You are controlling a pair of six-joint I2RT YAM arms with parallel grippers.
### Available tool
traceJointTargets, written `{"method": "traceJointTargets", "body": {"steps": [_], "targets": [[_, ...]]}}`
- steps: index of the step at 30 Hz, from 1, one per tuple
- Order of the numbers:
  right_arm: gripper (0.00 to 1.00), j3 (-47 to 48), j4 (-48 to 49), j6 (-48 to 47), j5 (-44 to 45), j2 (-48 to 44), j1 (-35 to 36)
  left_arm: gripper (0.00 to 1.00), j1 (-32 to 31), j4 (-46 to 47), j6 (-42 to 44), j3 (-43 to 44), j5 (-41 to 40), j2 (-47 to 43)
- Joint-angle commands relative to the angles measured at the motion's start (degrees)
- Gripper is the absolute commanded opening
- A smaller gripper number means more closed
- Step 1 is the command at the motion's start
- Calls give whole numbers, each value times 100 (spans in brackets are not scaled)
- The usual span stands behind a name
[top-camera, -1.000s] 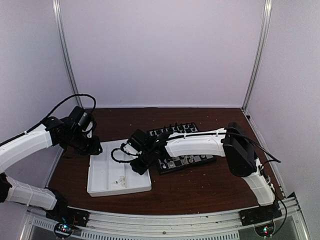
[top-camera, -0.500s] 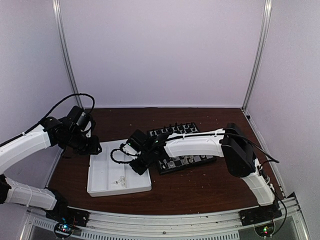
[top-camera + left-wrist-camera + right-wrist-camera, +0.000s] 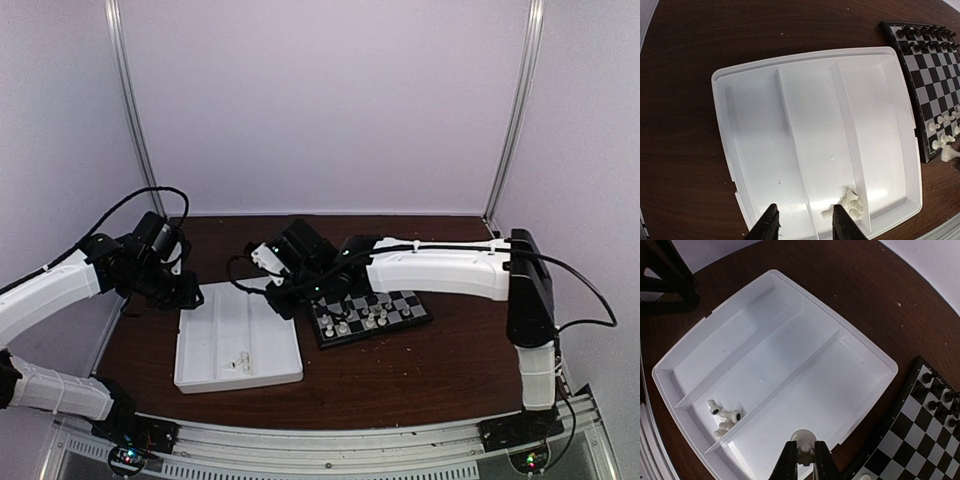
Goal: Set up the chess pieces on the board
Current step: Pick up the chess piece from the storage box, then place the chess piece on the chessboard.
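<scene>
My right gripper (image 3: 804, 452) is shut on one white chess piece (image 3: 803, 439) and holds it above the right compartment of the white tray (image 3: 790, 350). Seen from above, this gripper (image 3: 281, 300) hangs over the tray's far right corner, next to the board (image 3: 400, 305). Several more white chess pieces (image 3: 725, 417) lie heaped in the middle compartment. White pieces (image 3: 355, 318) stand on the board's near rows, and black ones (image 3: 925, 37) on its far rows. My left gripper (image 3: 805, 214) is open and holds nothing, over the tray's left side.
The tray (image 3: 215, 340) sits left of the board on the brown table. Its dividers (image 3: 790, 135) split it into three long compartments. Pale walls and metal posts close in the table at the back and sides.
My right gripper has shut on a white piece and risen from the tray, swinging back toward the board. The left arm has barely moved.
</scene>
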Motion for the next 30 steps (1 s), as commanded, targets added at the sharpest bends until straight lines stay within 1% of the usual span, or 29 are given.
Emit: {"method": "traceJointTargets", "body": {"steps": [1, 6, 10, 12, 15, 19, 22, 30], "targets": [[2, -371, 199, -63, 665, -741, -142, 37, 46, 123, 20, -45, 102, -4], [2, -1157, 205, 21, 1084, -1552, -598, 36, 46, 123, 120, -76, 157, 37], [2, -1883, 120, 75, 1201, -2217, -1096, 36, 46, 153, 134, -109, 221, 60], [0, -2303, 84, 195, 1257, -2489, -1395, 36, 46, 205, 126, -139, 250, 73], [0, -2933, 111, 499, 1217, -2859, -1914, 36, 46, 299, 106, -185, 302, 85], [0, -3787, 425, 827, 831, -3340, -2590, 36, 46, 341, 107, -184, 360, 120], [0, -4246, 514, 1019, 579, -3470, -2917, 36, 47, 343, 105, -182, 375, 151], [0, -4949, 828, 1130, 427, -3457, -3106, 36, 46, 358, 88, -146, 433, 222]]}}
